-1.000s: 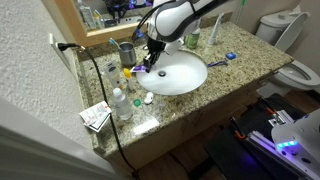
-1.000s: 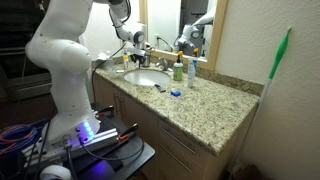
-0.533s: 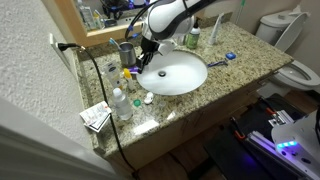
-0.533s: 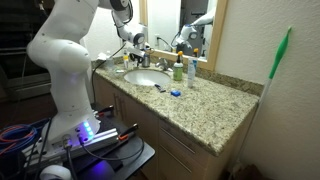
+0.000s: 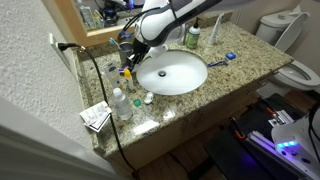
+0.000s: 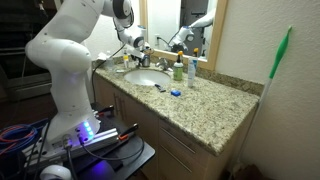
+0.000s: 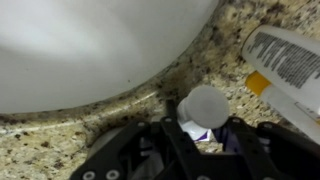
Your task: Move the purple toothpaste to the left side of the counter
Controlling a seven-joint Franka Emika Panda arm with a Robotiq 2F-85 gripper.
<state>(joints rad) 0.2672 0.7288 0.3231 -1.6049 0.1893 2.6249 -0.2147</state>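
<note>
Granite counter (image 7: 60, 140) below; gripper (image 7: 205, 140) clasps purple toothpaste (image 7: 204, 112), mostly hidden.

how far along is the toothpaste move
Nearly done, it seems: the toothpaste, white cap and purple body, sits gripped in the hand. In hand: the hand is over the counter just outside the sink rim, next to a white bottle. Left: set the toothpaste down on that side and let go.
</note>
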